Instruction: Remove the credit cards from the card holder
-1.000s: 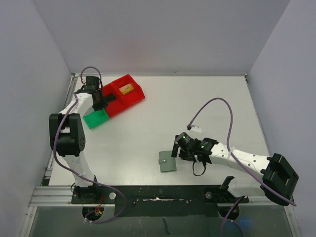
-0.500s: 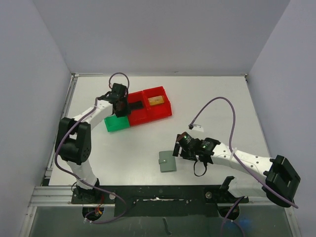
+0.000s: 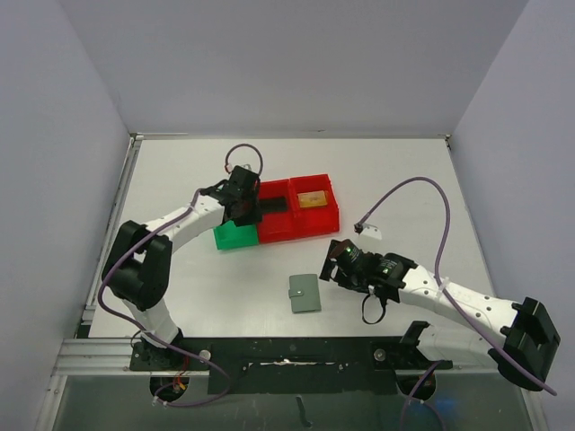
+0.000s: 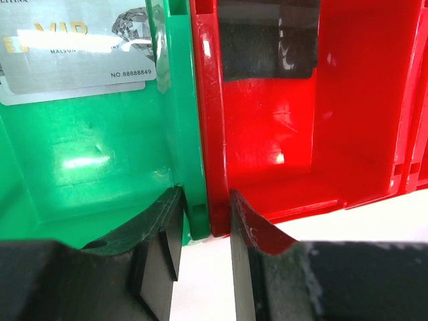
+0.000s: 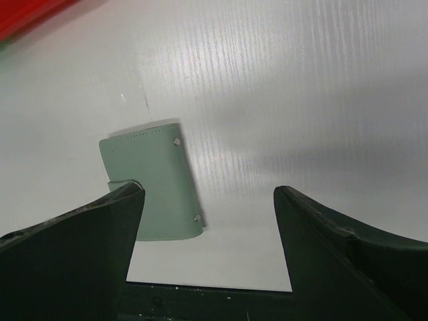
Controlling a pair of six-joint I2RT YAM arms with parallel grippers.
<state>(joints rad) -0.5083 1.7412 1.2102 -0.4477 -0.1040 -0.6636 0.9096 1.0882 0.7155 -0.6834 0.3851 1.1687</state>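
The grey-green card holder (image 3: 305, 293) lies flat and closed on the table near the front; it also shows in the right wrist view (image 5: 150, 180). My right gripper (image 3: 336, 261) (image 5: 208, 200) is open and empty just right of it, not touching. My left gripper (image 3: 244, 214) (image 4: 204, 207) is shut on the adjoining walls of the green bin (image 3: 235, 237) and the red bin (image 3: 296, 226). A gold card (image 3: 314, 198) lies in the red bin's right compartment. A silver-grey card (image 4: 73, 50) lies in the green bin, and a black card (image 4: 267, 40) in the red bin.
The right arm's purple cable (image 3: 422, 193) loops over the table's right half. Grey walls close the table at the back and sides. A black rail (image 3: 287, 355) runs along the near edge.
My left gripper has dragged the joined red and green bins from the far left toward the table's middle. My right gripper has drawn back a little to the right of the card holder.
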